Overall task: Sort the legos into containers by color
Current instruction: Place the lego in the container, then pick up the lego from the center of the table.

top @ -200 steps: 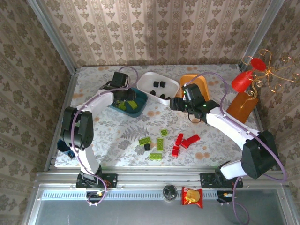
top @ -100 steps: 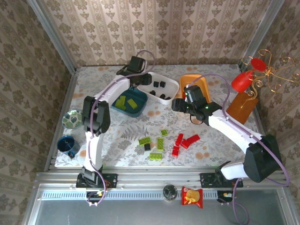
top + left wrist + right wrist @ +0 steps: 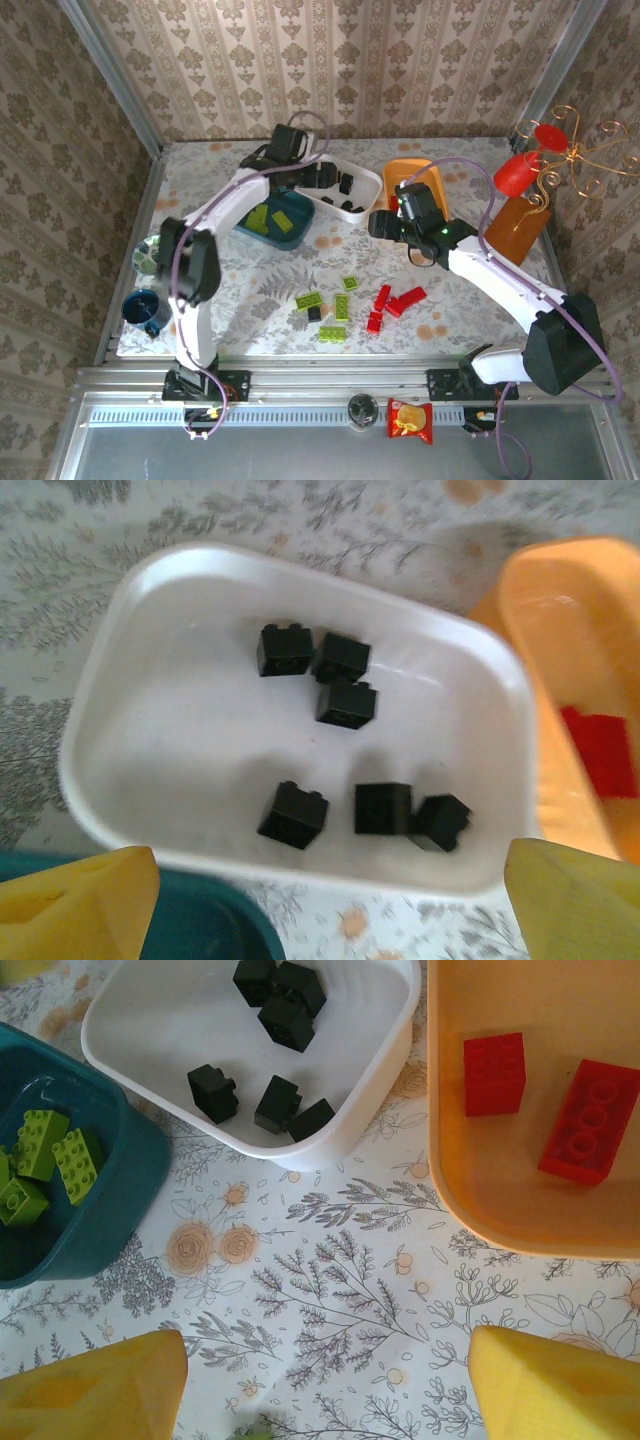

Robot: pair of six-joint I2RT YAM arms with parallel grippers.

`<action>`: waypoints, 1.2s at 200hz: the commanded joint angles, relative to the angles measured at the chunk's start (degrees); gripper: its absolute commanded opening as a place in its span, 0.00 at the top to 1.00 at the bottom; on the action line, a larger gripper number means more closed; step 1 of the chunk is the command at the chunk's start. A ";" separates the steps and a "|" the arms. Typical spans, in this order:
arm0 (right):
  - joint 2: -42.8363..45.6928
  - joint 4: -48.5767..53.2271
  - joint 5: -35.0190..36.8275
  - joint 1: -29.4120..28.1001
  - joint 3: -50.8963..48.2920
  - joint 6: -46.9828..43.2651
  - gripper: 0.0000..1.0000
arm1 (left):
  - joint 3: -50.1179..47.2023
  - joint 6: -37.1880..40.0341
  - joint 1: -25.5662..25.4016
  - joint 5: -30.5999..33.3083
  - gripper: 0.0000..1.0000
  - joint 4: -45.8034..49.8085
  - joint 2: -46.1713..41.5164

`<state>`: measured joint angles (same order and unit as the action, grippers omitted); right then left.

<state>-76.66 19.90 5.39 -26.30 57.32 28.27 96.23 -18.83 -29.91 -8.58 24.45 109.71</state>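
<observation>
My left gripper point(image 3: 323, 178) hovers open over the white tray point(image 3: 120, 730), which holds several black cubes point(image 3: 346, 703); its yellow fingers point(image 3: 80, 900) are empty. My right gripper point(image 3: 379, 222) is open above bare tablecloth between the white tray point(image 3: 385, 1090) and the orange tray point(image 3: 470, 1200), nothing between its fingers point(image 3: 550, 1385). The orange tray holds two red bricks point(image 3: 586, 1121). The teal tray point(image 3: 120, 1190) holds green bricks point(image 3: 58, 1155). Loose on the table lie green bricks point(image 3: 309, 299), red bricks point(image 3: 405, 300) and a black cube point(image 3: 314, 313).
A patterned bowl point(image 3: 147, 254) and a dark blue cup point(image 3: 140, 306) sit at the left edge. An orange stand point(image 3: 514, 228) with a red cup point(image 3: 514, 176) and a wire ornament stands at the right. A snack packet point(image 3: 410, 420) lies below the table's front rail.
My left gripper has swung right from over the teal tray to over the white tray. My right gripper has barely shifted.
</observation>
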 commanded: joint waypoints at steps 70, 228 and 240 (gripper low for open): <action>-10.90 2.73 -5.70 -10.52 -1.23 -1.84 0.23 | -44.43 -7.04 -7.90 5.83 0.00 -7.78 -35.79; -24.38 0.42 -0.84 -17.76 3.86 -1.55 0.67 | -69.82 -17.82 -11.05 20.27 0.00 -6.35 -63.59; -22.60 0.05 -1.67 -17.74 5.04 -2.52 0.69 | -69.77 -17.91 -11.00 20.93 0.00 -5.36 -64.62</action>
<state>-101.54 20.32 3.90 -43.77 59.27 27.73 26.59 -35.44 -40.84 9.74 16.36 47.31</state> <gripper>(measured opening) 0.336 0.998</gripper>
